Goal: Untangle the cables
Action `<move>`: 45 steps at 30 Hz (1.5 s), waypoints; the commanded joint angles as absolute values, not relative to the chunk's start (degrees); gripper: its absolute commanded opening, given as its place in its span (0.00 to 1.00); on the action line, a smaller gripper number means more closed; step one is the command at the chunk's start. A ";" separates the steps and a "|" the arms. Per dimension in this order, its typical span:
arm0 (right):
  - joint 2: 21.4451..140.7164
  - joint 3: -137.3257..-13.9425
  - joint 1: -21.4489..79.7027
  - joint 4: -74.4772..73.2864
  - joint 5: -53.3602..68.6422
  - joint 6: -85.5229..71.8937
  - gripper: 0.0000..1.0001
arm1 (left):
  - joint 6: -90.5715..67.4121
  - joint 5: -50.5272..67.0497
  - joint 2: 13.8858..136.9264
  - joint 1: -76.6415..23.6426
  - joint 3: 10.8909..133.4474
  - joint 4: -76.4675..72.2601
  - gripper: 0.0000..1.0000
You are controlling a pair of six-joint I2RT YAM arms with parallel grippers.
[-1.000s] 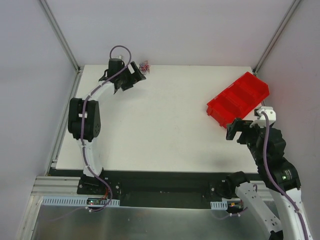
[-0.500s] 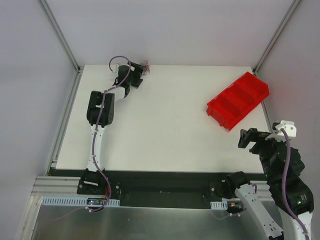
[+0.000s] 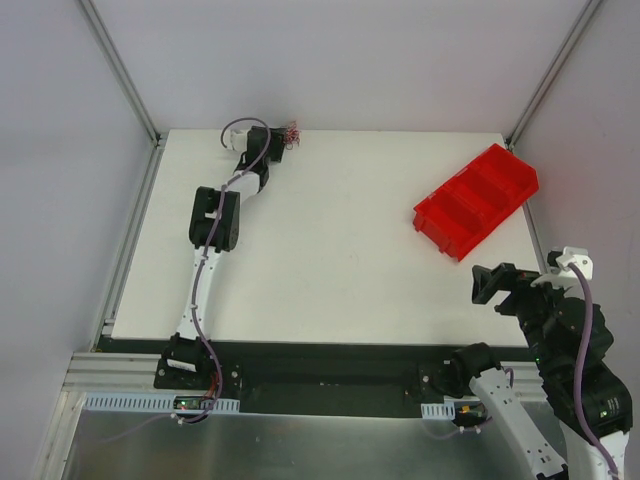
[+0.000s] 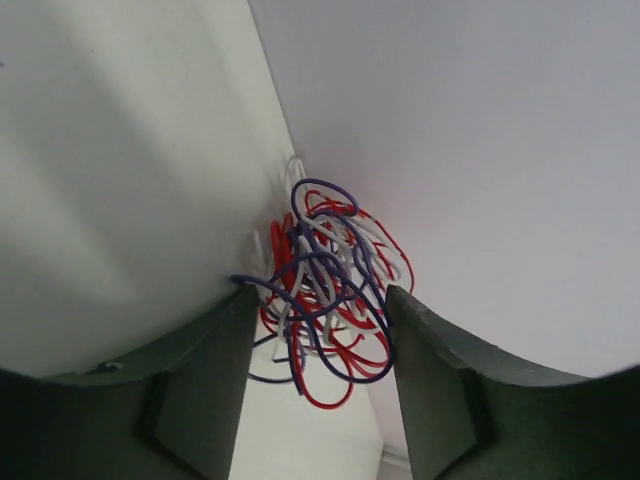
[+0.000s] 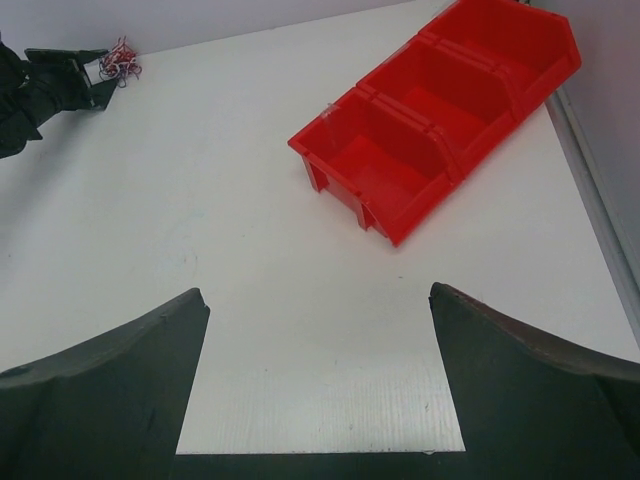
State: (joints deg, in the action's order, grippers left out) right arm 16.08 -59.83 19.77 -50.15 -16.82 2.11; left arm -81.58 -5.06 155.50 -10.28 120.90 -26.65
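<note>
From above, the left arm is seen stretched out to the far left corner of the white table, and the left gripper is planted right against the cables, a small red and purple knot lying at the table's far edge beside the back wall. The red bin is found well apart from them, set at an angle near the right edge. The right gripper is held above the near right corner, just on the near side of that bin. In the left wrist view, the tangle is shown close up: red, purple and whitish loops are bunched where the tabletop meets the wall, and the bundle is flanked by the two dark fingers. A purple strand is laid against the left-hand finger, and red loops are brushed by the other. The jaws are seen partly apart with the wires between them, but whether the bundle is truly pinched cannot be told. In the right wrist view, the claw is spread wide, nothing is held between its fingertips, and bare tabletop is framed between them. The bin's three compartments are seen ahead, and the wire knot is glimpsed far off at the upper left, at the tip of the other claw.
</note>
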 commanded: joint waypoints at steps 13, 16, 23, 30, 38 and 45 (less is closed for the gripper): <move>24.68 -50.20 19.95 -41.32 -12.92 0.44 0.96 | -69.36 9.22 122.92 -9.93 78.72 -37.53 0.01; 31.09 -47.82 20.13 -37.10 -9.07 -1.39 0.97 | -68.38 13.51 111.21 -12.03 59.39 -43.30 0.01; 44.28 -40.09 26.18 -25.42 2.90 -7.81 0.98 | -70.32 27.84 97.48 -21.87 31.75 -53.70 0.01; 50.97 -34.55 36.38 -16.80 1.05 -12.65 0.98 | -58.99 31.12 84.84 -32.34 24.61 -43.81 0.11; 51.68 -26.37 40.69 -2.83 4.30 -16.87 0.97 | -44.13 21.01 71.11 -36.91 27.07 -17.51 0.64; 59.66 -25.57 43.85 10.61 6.41 -20.39 0.83 | -41.22 16.44 71.10 -36.83 28.48 -8.88 0.46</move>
